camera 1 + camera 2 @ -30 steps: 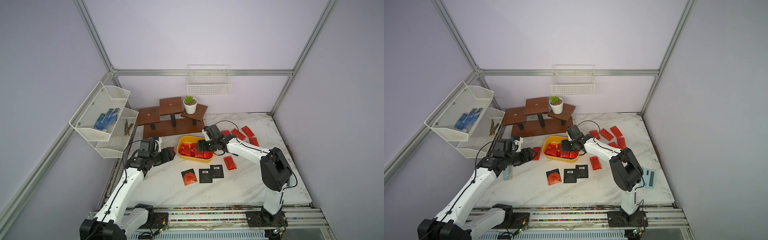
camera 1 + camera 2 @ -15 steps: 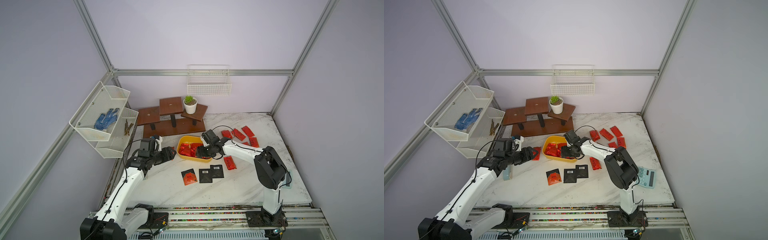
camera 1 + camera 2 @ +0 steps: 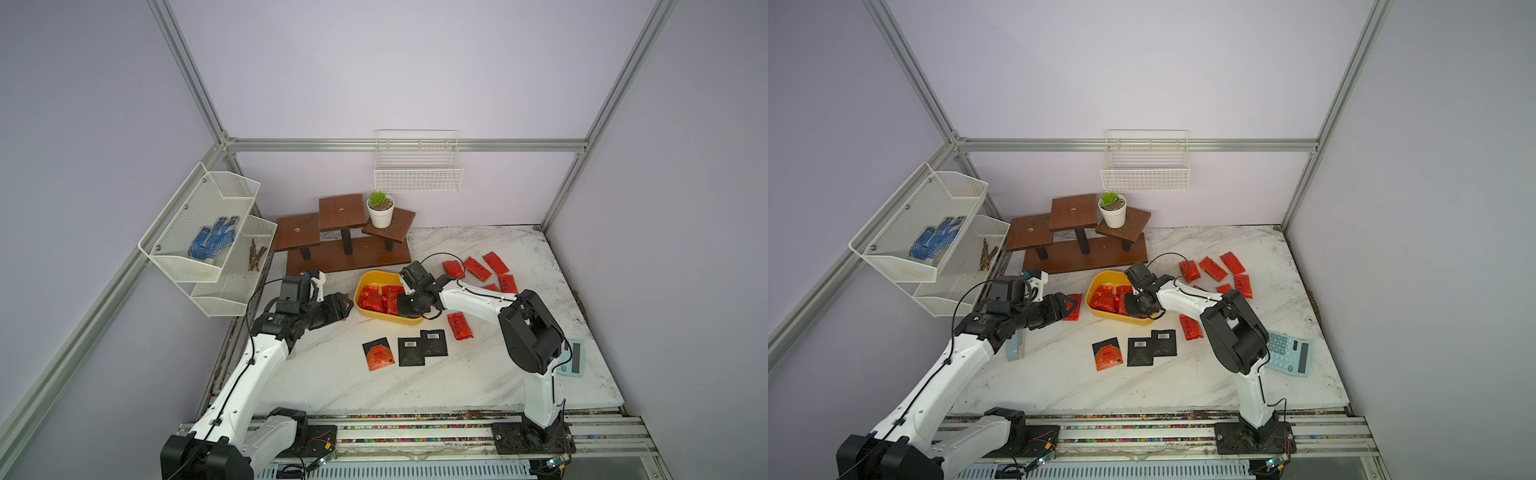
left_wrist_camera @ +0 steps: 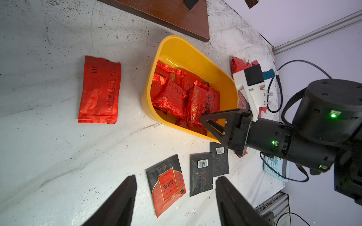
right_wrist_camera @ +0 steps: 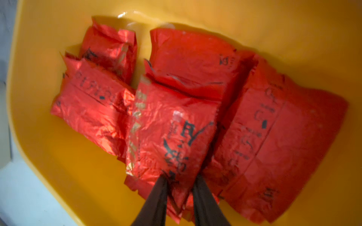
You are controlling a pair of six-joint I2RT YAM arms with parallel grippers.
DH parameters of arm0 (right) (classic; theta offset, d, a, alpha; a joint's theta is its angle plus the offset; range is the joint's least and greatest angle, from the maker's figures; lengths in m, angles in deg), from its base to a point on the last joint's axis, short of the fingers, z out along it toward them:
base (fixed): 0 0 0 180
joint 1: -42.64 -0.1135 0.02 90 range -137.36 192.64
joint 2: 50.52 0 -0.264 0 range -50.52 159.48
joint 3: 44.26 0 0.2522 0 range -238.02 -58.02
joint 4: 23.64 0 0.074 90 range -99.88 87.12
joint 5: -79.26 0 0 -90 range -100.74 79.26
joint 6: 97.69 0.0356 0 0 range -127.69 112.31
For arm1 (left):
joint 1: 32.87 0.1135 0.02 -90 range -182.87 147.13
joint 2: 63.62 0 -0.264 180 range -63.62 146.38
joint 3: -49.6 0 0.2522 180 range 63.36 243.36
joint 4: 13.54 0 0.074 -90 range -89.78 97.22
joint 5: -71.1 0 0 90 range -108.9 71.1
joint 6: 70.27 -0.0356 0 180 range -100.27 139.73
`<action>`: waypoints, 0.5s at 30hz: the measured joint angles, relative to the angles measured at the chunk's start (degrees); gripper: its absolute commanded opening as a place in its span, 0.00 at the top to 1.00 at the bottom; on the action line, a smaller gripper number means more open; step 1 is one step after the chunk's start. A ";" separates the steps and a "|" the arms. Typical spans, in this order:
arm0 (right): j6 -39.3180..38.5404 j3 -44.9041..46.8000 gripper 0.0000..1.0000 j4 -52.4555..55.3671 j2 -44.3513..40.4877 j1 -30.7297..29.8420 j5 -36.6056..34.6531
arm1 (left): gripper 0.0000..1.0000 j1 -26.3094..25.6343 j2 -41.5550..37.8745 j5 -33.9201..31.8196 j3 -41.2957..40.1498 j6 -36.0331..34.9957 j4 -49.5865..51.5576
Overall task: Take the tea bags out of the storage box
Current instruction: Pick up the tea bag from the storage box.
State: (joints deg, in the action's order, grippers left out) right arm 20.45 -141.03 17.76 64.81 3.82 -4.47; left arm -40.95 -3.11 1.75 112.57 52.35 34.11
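Lilac walls (image 3: 374, 62) with aluminium rails (image 3: 407, 144) enclose a white marble tabletop (image 3: 374, 386) bearing a wooden stand (image 3: 345, 257).

Shiny red tea bags (image 5: 172, 127) with black print, in a plain yellow storage box (image 5: 58, 176).

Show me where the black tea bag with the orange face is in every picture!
Top view: black tea bag on the table, in front of the storage box.
Top view: the tea bag in the same spot.
Left wrist: the tea bag on the table, near the box.
Right wrist: not in it.
Shared landmark: the yellow storage box.
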 measured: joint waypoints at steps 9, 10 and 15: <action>-0.15 -0.50 0.90 -0.13 -0.61 1.40 0.68 | 0.33 0.00 0.02 0.02 0.00 0.90 0.00; -0.35 -0.72 0.92 0.04 -1.01 1.62 0.90 | 0.33 0.00 0.02 0.07 0.00 1.01 0.00; -0.35 -1.84 1.00 0.00 -4.15 2.43 1.73 | 0.33 0.00 0.02 0.20 0.00 1.29 0.00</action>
State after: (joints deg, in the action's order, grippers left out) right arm 20.10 -142.86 17.76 60.66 6.24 -2.75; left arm -40.95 -3.09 1.94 112.57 53.64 34.11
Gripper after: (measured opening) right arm 0.060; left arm 0.673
